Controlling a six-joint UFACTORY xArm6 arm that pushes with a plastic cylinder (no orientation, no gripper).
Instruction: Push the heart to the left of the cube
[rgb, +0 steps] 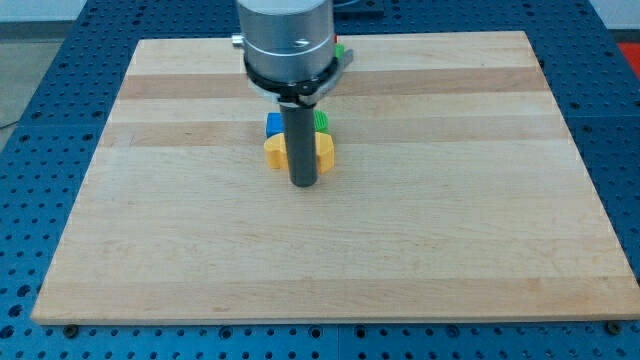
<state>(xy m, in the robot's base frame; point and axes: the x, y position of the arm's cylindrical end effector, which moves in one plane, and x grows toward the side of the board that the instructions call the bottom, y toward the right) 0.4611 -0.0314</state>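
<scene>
Where my tip (304, 184) rests, yellow heart (273, 152) touches

A pale wooden board (420, 250) lies on a blue perforated bench (30, 60). On the board, near its top centre, a yellow heart (272, 152) sits touching a blue cube (273, 123), a green block (322, 121) just beside them.

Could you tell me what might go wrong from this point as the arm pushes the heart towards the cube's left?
The rod hides the middle of the yellow heart, so my tip could slip off a lobe unseen. The blue cube and a green block sit right behind the heart; a push towards the view's top may shove all three together.
</scene>
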